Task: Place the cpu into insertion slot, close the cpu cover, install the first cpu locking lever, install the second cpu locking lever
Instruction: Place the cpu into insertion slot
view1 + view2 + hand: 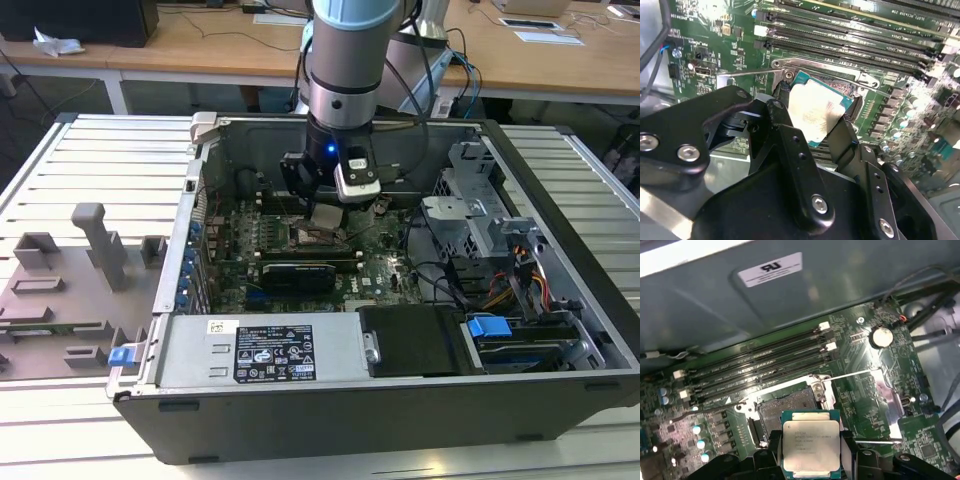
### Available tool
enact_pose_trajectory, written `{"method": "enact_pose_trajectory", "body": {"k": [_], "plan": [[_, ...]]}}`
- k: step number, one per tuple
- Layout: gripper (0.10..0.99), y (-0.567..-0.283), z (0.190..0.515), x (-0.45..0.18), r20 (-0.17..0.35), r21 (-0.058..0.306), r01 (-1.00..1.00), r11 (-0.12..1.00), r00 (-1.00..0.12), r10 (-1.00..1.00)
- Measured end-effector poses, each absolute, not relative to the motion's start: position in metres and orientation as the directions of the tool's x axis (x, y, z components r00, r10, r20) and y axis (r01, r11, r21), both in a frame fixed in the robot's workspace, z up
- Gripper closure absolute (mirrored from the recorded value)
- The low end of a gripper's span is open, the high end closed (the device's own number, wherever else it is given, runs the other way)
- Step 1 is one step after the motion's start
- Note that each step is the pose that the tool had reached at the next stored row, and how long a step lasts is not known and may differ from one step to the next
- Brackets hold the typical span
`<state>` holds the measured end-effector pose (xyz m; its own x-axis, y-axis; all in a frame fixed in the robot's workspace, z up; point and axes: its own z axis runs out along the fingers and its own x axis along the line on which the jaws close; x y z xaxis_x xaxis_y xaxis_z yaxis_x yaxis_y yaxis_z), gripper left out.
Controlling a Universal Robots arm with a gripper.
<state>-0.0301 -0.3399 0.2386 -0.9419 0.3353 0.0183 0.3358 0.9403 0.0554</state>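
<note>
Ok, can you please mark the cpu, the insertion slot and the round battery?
the cpu (811, 445), first wrist view, middle of its metal top.
the insertion slot (787, 411), first wrist view, its dark open centre.
the round battery (881, 336), first wrist view, middle of its silver face.

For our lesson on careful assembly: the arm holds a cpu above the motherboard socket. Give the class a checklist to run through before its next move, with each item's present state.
1. Grip on cpu: ok, the gripper clamps two opposite edges between its fingers.
2. Empty socket: ok, nothing lies in it.
3. Open cover: ok, swung off the socket to one side.
4. Freed lever: ok, it looks swung clear of the socket.
5. Is the cpu square to the socket: cannot tell.
6. Is the cpu turned the right way round: cannot tell.
</note>
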Motion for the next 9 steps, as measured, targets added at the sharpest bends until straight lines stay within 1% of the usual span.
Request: {"method": "enact_pose_trajectory", "body": {"k": [9], "plan": [[0.541,-0.3399,0.2376,-0.03,0.018,0.055,0.46,0.886,-0.888,0.459]]}}
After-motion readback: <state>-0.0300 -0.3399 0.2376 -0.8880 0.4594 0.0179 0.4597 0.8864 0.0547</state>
